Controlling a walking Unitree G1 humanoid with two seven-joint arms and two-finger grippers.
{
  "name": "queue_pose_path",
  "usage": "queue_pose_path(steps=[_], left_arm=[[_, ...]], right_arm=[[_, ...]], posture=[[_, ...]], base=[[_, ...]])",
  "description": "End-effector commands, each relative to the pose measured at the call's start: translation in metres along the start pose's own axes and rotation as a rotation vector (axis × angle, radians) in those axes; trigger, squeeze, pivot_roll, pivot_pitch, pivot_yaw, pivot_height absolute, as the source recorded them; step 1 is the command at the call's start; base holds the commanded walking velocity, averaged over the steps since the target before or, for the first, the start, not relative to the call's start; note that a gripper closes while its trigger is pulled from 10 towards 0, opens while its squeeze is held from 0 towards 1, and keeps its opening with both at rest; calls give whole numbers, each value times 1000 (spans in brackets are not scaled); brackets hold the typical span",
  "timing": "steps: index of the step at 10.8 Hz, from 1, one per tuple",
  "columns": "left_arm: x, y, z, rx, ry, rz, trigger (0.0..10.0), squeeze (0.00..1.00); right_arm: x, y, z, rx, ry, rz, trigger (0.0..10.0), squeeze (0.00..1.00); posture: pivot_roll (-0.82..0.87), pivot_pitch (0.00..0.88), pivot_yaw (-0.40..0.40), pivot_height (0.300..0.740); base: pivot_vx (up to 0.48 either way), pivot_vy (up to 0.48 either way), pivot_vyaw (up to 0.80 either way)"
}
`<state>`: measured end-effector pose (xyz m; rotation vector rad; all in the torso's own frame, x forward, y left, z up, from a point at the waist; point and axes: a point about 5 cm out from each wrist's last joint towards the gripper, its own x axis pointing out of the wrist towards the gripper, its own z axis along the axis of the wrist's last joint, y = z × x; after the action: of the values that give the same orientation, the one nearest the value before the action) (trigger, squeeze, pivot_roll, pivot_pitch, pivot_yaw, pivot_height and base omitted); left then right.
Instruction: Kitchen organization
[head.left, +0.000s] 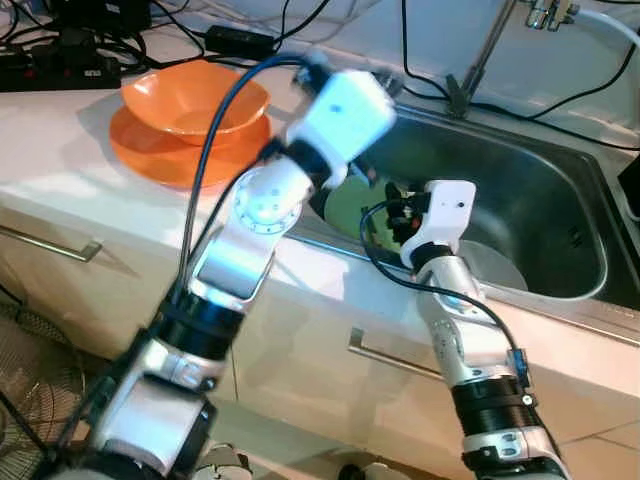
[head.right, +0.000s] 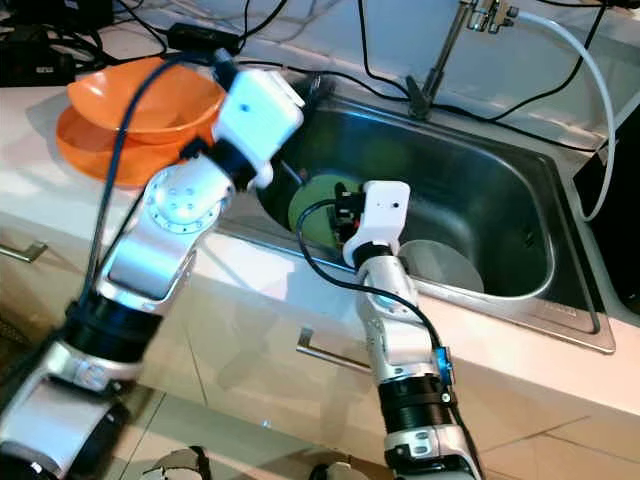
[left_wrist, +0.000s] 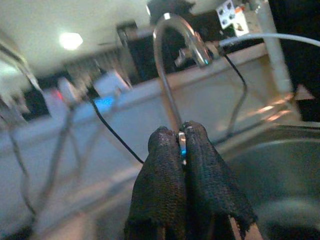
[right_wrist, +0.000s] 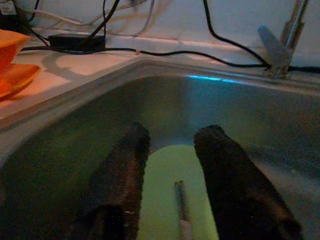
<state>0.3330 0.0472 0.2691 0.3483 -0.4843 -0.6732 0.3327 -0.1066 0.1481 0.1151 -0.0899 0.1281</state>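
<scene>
A steel sink (head.left: 540, 190) holds a light green plate (head.left: 345, 205) at its left end. On the green plate (right_wrist: 165, 200) lies a thin utensil (right_wrist: 181, 207). My right gripper (right_wrist: 175, 132) hangs open just above that plate, one finger on each side of the utensil and nothing held. My left arm reaches over the sink's left rim. Its gripper (left_wrist: 181, 131) is shut on a thin silvery utensil (left_wrist: 182, 142), of which a sliver shows between the fingertips. An orange bowl (head.left: 195, 100) rests on an orange plate (head.left: 150, 150) on the counter to the left.
A round grey dish (head.left: 495, 265) lies in the sink beside the green plate. The faucet (head.left: 480, 60) rises behind the sink. Black cables and a power strip (head.left: 50, 65) run along the back of the counter. Drawer handles (head.left: 390, 355) sit below the counter edge.
</scene>
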Motion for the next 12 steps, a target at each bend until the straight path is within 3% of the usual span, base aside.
queue_pose_path(steps=[1, 5, 6, 7, 12], left_arm=[[-1, 2, 2, -59, -8, -12, 10000, 0], [-12, 7, -2, -260, -1, -35, 10000, 0], [-15, 6, -4, -290, 22, -71, 10000, 0], [-17, 5, -6, -306, 39, -100, 10000, 0], [-21, -7, -5, -354, 63, -229, 10000, 0]], right_arm=[[0, -7, 4, -37, -23, -15, 10000, 1000], [2, -1, 9, -54, -58, 12, 10000, 1000], [2, 1, 9, -63, -65, 25, 10000, 886], [2, 4, 10, -72, -73, 39, 10000, 0], [2, 13, 12, -52, -95, 88, 10000, 0]], posture=[[50, 68, -140, 740], [54, 62, -143, 740], [55, 57, -141, 740], [55, 55, -141, 740], [57, 55, -137, 740]], base=[[0, 0, 0], [0, 0, 0], [0, 0, 0], [0, 0, 0], [0, 0, 0]])
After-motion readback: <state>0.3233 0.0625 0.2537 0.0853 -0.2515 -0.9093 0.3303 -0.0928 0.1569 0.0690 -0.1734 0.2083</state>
